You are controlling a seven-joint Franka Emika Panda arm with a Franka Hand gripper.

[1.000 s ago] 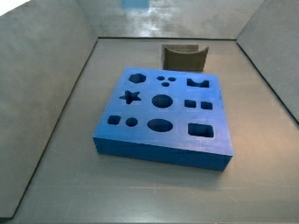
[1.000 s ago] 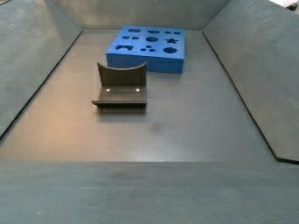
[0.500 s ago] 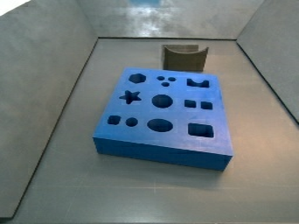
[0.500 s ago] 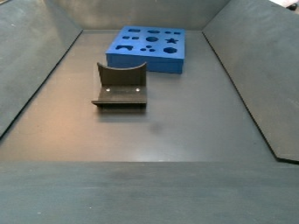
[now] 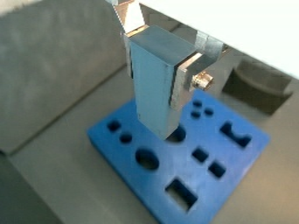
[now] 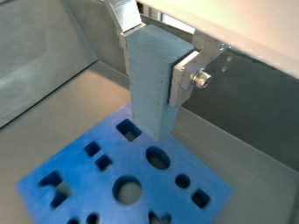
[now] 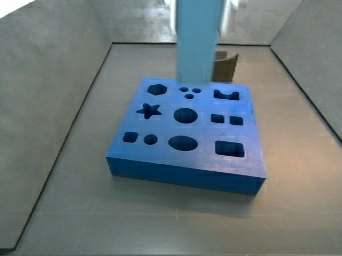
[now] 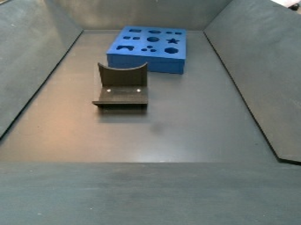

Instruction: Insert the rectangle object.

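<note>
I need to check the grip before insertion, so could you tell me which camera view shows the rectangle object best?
A wrist view: the rectangle object hangs upright, shut in the gripper, above the blue board. The wrist view at is similar. A side view shows only its lower length; the remaining side view shows none of it.

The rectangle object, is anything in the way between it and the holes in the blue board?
Nothing visible blocks it. The end effector holds the rectangle object upright above the blue board in both wrist views. Only open air shows below the bar, and the fixture stands off behind the board.
</note>
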